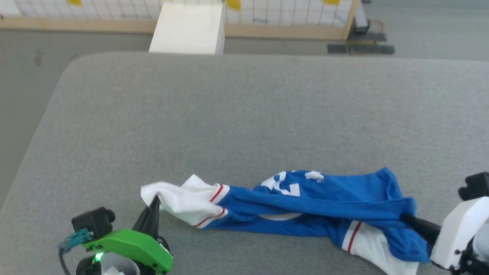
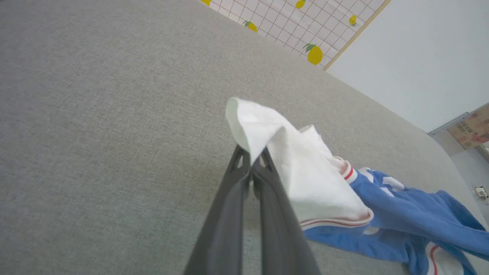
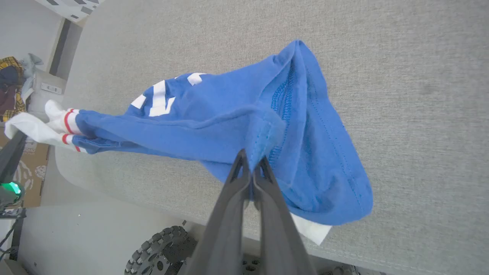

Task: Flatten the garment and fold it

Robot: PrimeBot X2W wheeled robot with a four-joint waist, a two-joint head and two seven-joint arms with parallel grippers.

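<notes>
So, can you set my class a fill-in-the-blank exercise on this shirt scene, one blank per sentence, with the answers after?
1. The left tool is shut on a sleeve coloured ____.
2. The right tool is shut on a part of the shirt coloured ____.
3. The stripes beside the sleeve are white and ____.
4. The shirt lies on a surface coloured ____.

Answers: white; blue; red; grey

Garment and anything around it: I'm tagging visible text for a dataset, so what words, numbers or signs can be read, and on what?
Nothing can be quoted in full.
Large white characters on the garment: bunched into folds, only fragments show, unreadable.
Red print on the cardboard box, left wrist view: too blurred.
Print on the brown carton, right wrist view: too small to read.
</notes>
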